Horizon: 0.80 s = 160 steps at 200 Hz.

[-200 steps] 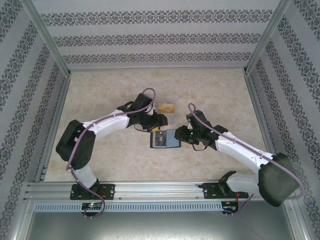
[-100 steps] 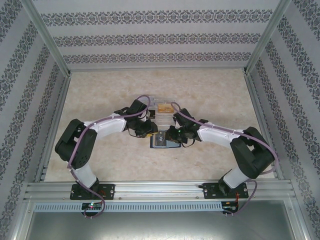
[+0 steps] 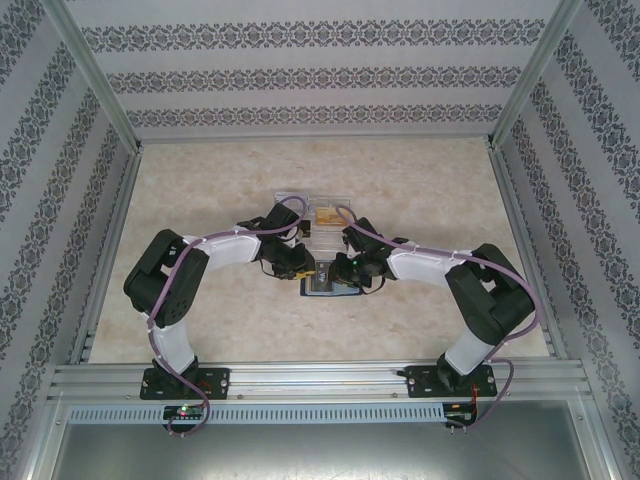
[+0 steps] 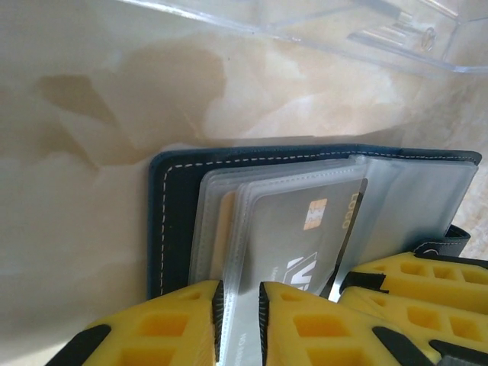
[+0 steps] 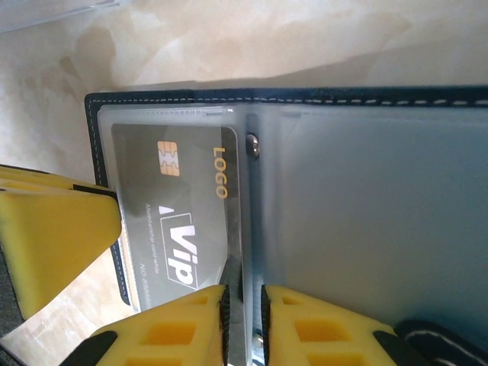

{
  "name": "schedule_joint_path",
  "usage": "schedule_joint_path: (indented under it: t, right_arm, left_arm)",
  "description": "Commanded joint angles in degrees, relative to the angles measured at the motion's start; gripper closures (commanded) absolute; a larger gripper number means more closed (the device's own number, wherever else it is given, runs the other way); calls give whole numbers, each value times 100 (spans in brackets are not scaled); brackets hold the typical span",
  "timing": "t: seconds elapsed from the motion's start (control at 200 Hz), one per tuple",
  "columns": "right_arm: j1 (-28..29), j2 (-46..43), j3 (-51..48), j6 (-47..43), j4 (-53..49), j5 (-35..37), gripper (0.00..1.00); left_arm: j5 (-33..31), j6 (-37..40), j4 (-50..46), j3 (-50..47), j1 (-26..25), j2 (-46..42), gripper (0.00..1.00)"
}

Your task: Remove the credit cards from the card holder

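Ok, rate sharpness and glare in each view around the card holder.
Top external view: even light, no glare, but the card holder is tiny and half hidden. Left wrist view: grey card fairly sharp, clear box throws bright highlights, near yellow fingers soft. Right wrist view: the card's print reads clearly; pocket to the right looks hazy.

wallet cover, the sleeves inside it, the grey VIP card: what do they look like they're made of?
The card holder cover is matte navy leather or an imitation, I can't tell which, with pale stitching along the edge. The sleeves look like soft frosted plastic: translucent, with a slight sheen. The credit card looks like stiff, smooth grey plastic with printed lettering and a gold chip contact that looks metallic.
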Motion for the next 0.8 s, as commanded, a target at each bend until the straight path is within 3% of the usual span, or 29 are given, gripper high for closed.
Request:
schedule_joint_path:
  t: [0.0, 0.55, 0.794]
  right_arm:
    - [-6, 112, 145, -105, 89, -99, 79]
    - [19, 277, 120, -167, 274, -288, 82]
    - [20, 121, 45, -180, 349, -252, 91]
  left_arm:
    - [-69, 38, -107, -93, -48, 107, 79]
    - [-73, 19, -124, -215, -66, 216, 82]
    - [-97, -20, -118, -243, -92, 218, 82]
